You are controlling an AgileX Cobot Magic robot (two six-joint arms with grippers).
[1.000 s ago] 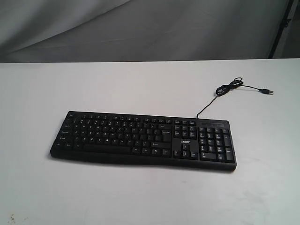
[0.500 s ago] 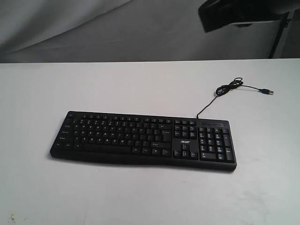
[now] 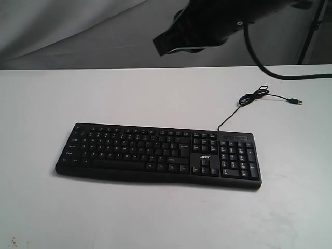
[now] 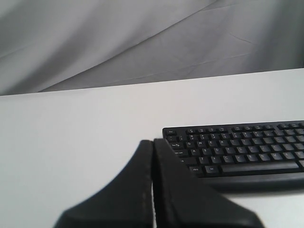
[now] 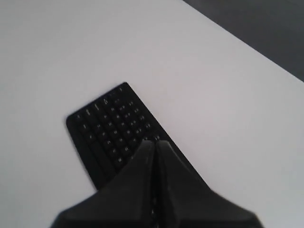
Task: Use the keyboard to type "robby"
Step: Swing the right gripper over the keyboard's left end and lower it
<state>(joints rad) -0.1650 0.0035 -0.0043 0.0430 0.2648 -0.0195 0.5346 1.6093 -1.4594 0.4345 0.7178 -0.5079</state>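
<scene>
White surface [image 3: 155, 223] carries keyboard [image 3: 150, 150] near middle, flat, keys up. Long axis side to side across exterior view, right end slightly nearer camera. Space-bar edge faces camera, number pad [image 3: 237, 155] at right end. Left tool [image 4: 153, 142] clenched, empty, just off keyboard's left end. Right tool [image 5: 154, 143] clenched, empty, high over keyboard, clear of keys. Thin cable [image 3: 244, 102] leaves far edge, loops toward far right, ends in USB plug [image 3: 296, 101] on surface. Grey cloth [image 3: 78, 31] behind.
</scene>
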